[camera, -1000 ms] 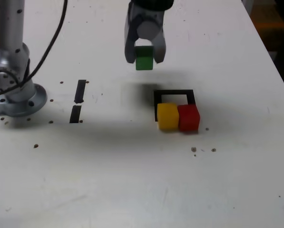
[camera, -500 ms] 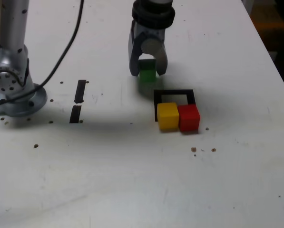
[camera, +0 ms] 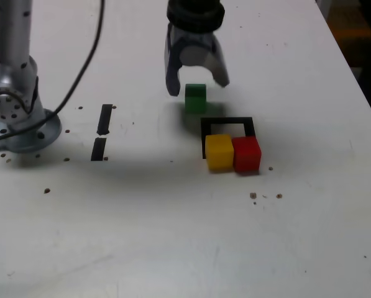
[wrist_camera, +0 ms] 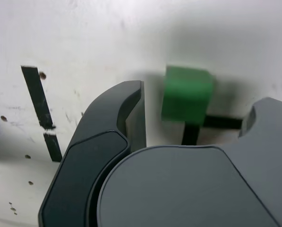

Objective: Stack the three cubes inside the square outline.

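Yellow cube: nearest, on the outline's front edge, touching the red cube at its 3 o'clock.
Outline: white centre mostly bare; no stack begun.
Green cube: on the table just outside the outline's far corner, at 11 o'clock from it; a second ago it hung in the jaws.
Gripper: jaws now spread wide, clear of the green cube, holding nothing.
Meaning: green probably landed outside the outline, so it likely needs re-placing.
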Robot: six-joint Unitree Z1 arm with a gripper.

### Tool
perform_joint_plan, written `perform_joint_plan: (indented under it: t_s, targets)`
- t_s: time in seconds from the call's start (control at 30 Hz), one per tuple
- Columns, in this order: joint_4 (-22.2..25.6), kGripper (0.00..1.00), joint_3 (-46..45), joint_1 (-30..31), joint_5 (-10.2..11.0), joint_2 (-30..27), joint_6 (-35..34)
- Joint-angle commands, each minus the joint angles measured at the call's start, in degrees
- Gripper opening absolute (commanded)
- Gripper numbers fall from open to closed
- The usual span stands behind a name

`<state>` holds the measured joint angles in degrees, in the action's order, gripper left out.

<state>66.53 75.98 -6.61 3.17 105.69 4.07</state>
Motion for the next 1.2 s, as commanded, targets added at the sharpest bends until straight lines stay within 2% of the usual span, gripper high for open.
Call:
perform_joint_plan:
  t_s: [0.0, 0.1, 0.17, 0.3, 0.4, 0.47, 0.63, 0.8, 0.9, 1.17]
  targets:
    - [1.10, 1.00, 2.44, 2.59, 1.47, -2.40, 1.70]
    - [2.86, 1.00, 7.15, 8.20, 4.57, -3.69, 9.79]
    - [3.73, 1.00, 9.46, 12.13, 5.97, -3.72, 17.55]
    - [4.47, 1.00, 11.95, 18.58, 5.55, -3.39, 32.02]
    - [4.96, 1.00, 13.83, 22.32, 4.69, -1.86, 39.00]
    - [5.44, 1.00, 15.35, 24.47, 5.65, 0.12, 41.27]
    - [7.02, 0.99, 18.39, 28.67, 11.77, 6.00, 47.77]
    - [6.24, 0.99, 19.39, 29.87, 14.99, 8.79, 52.96]
    - [3.65, 0.99, 19.31, 29.90, 15.56, 9.77, 57.20]
    - [2.55, 0.95, 18.87, 29.49, 15.29, 14.66, 60.94]
